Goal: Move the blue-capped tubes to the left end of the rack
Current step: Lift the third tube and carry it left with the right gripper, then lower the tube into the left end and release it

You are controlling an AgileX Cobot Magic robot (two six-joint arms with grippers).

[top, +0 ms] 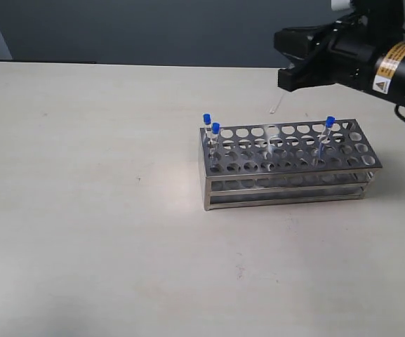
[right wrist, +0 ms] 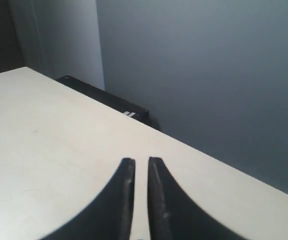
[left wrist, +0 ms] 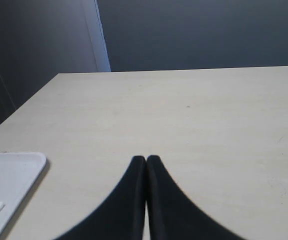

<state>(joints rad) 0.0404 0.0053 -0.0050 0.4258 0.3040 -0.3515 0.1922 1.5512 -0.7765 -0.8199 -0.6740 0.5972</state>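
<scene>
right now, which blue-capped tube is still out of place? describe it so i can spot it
On the pale table sits a long steel rack full of round holes. Two blue-capped tubes stand together at its left end. The one you want is the single blue-capped tube near the right end, with no neighbour.

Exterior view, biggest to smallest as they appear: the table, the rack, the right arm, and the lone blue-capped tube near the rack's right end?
1. table
2 and 3. rack and right arm: about alike as seen; the arm is cut off by the frame edge, so not ranked.
4. blue-capped tube
</scene>
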